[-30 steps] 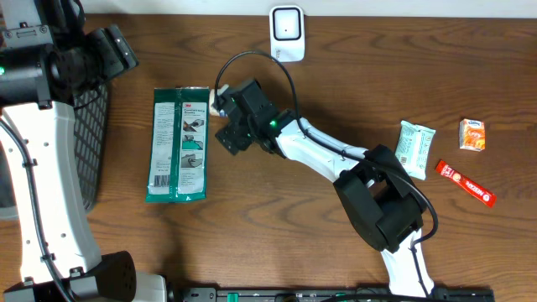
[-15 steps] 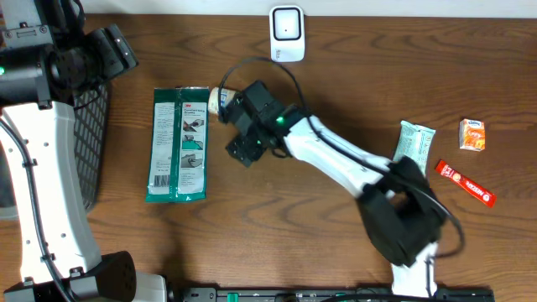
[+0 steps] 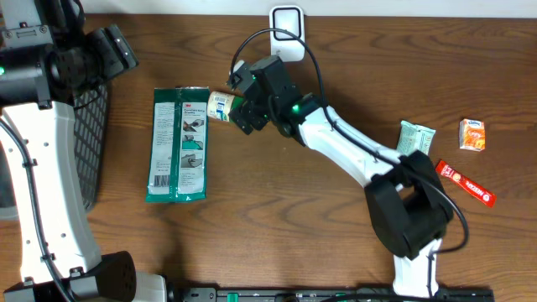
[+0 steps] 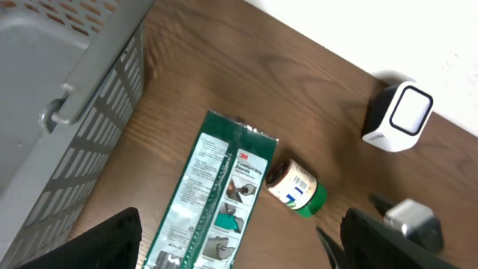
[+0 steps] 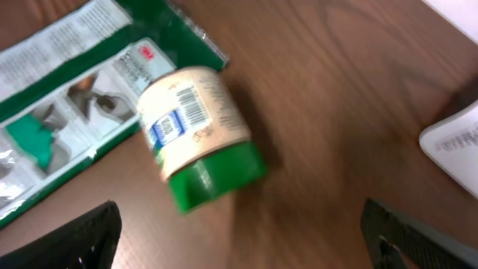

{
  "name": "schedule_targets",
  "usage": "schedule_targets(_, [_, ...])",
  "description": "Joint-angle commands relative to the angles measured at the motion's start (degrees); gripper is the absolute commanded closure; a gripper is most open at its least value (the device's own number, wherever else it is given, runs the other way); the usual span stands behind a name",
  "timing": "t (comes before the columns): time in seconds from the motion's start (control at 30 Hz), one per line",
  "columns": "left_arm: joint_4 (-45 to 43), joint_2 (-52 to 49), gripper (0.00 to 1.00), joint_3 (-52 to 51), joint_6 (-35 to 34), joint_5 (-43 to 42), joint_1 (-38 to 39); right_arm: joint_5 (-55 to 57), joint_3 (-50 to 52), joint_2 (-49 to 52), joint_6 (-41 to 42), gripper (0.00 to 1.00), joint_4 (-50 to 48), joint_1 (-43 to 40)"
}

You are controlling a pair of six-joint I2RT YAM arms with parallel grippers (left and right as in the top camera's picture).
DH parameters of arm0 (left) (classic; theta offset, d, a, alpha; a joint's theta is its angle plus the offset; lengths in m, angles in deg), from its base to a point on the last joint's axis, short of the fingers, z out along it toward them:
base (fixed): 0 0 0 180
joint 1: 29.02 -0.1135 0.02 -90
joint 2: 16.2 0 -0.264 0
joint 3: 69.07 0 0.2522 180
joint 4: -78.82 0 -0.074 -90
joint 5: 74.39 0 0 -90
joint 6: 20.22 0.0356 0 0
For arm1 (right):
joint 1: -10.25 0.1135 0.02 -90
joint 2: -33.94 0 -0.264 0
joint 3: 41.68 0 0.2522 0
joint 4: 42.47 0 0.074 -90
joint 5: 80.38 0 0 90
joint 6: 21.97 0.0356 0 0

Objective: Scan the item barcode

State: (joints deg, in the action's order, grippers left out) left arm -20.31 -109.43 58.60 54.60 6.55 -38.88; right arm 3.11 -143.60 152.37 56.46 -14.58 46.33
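A small jar [image 5: 198, 134] with a green lid and a barcode label lies on its side on the table, free, beside the top right corner of a green 3M pack [image 3: 179, 144]. My right gripper [image 5: 239, 254] hovers just short of the jar's lid end, open, with nothing between its fingers. The overhead view has the jar [image 3: 223, 105] just left of the right gripper [image 3: 242, 111]. The white scanner [image 3: 286, 32] stands at the far edge. My left gripper [image 4: 239, 254] is open and empty, high above the pack [image 4: 216, 202], with the jar [image 4: 296, 187] and scanner [image 4: 399, 117] ahead.
A grey mesh basket [image 3: 88, 143] stands at the left edge, under the left arm. At the right lie a white and green packet [image 3: 415, 149], an orange box [image 3: 472, 134] and a red stick pack [image 3: 466, 184].
The right arm has swung from beside the pack toward the far edge, near the scanner. The jar, half hidden before, now shows more. The left arm has not moved.
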Motion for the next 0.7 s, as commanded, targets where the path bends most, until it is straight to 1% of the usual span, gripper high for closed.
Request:
schedule_targets(0.0, [0.2,-0.2,0.15,0.3,0.5,-0.3,-0.2,-6.7,-0.1,3.1,-4.3,0.03,-2.9,-1.3])
schedule_targets(0.17, [0.2,-0.2,0.15,0.3,0.5,-0.3,-0.2,-16.0,-0.1,5.9,-8.4,0.02,-5.8,-1.7])
schedule_targets(0.23, [0.2,-0.2,0.15,0.3,0.5,-0.3,-0.2,-18.1,0.0,6.9,-9.9,0.02,-6.6,-1.6])
schedule_targets(0.33, [0.2,-0.2,0.15,0.3,0.5,-0.3,-0.2,-17.8,-0.1,8.9,-10.4,0.03,-8.1,-1.5])
schedule_targets(0.57, [0.2,-0.2,0.15,0.3,0.5,-0.3,-0.2,-18.0,-0.1,13.9,-10.3,0.03,-15.0,-1.9])
schedule_targets(0.67, [0.2,-0.2,0.15,0.3,0.5,-0.3,-0.2,-18.5,-0.1,14.2,-10.3,0.05,-14.7,-1.9])
